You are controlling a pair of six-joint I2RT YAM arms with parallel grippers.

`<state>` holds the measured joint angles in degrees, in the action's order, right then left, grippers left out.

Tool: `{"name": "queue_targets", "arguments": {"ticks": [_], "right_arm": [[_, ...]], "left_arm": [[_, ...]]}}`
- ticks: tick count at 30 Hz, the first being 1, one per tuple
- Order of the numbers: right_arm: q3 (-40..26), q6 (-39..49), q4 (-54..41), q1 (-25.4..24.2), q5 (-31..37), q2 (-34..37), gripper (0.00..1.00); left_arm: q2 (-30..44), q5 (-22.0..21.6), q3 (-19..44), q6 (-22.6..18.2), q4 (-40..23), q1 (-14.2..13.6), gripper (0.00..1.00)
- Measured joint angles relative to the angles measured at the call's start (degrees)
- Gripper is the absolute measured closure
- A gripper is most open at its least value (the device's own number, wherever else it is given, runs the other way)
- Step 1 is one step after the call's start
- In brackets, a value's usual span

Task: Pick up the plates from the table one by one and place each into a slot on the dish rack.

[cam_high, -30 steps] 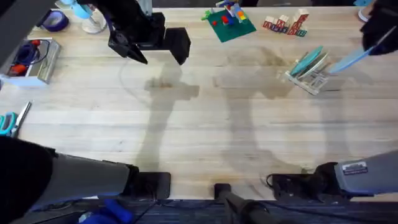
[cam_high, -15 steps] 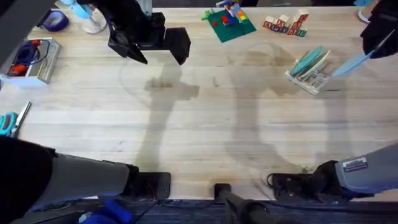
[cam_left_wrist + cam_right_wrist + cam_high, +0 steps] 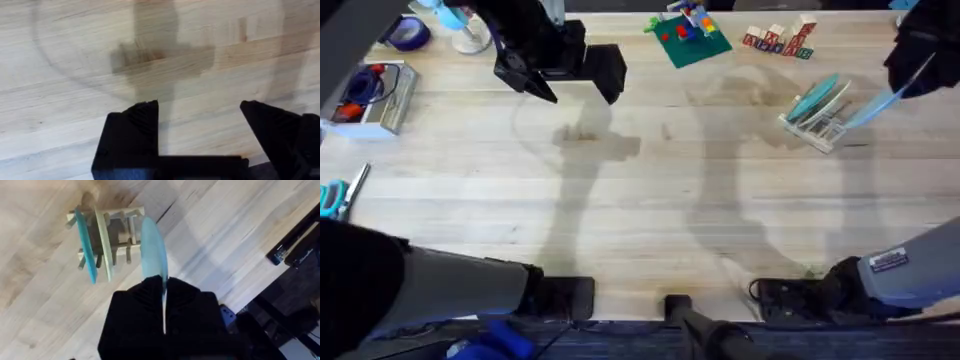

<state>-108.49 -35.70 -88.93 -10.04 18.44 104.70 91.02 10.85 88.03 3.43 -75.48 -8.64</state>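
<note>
Overhead — left gripper [image 3: 565,88]: fingers wide apart, holding nothing | dish rack [image 3: 817,117]: two plates slotted on edge, one teal [image 3: 85,247], one cream [image 3: 104,242] | right gripper [image 3: 164,305]: clamping third, light blue plate [image 3: 883,97] edge-on, just beside rack — long axis toward it.

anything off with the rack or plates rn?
Nothing stands out. The rack sits upright on the table with a teal plate and cream plate on edge in it. The right gripper holds the blue plate beside it.
</note>
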Motion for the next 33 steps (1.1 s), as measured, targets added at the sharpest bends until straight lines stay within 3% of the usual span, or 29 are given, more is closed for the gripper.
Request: {"name": "queue_targets", "arguments": {"ticks": [25,27,30,33], "right_arm": [[0.02,0.19,2.94,0.02,-0.92,8.99,0.968],[0.02,0.17,3.05,0.02,-0.9,8.99,0.943],[0.02,0.2,3.31,0.02,-0.87,9.0,0.814],[0.02,0.18,3.57,0.02,-0.89,8.99,0.789]], "left_arm": [[0.01,0.0,0.0,-0.01,0.0,0.0,0.006],[0.0,0.01,0.0,-0.01,0.0,0.0,0.006],[0.01,0.0,0.0,0.01,0.0,0.0,0.007],[-0.01,0.0,0.0,-0.01,0.0,0.0,0.007]]}}
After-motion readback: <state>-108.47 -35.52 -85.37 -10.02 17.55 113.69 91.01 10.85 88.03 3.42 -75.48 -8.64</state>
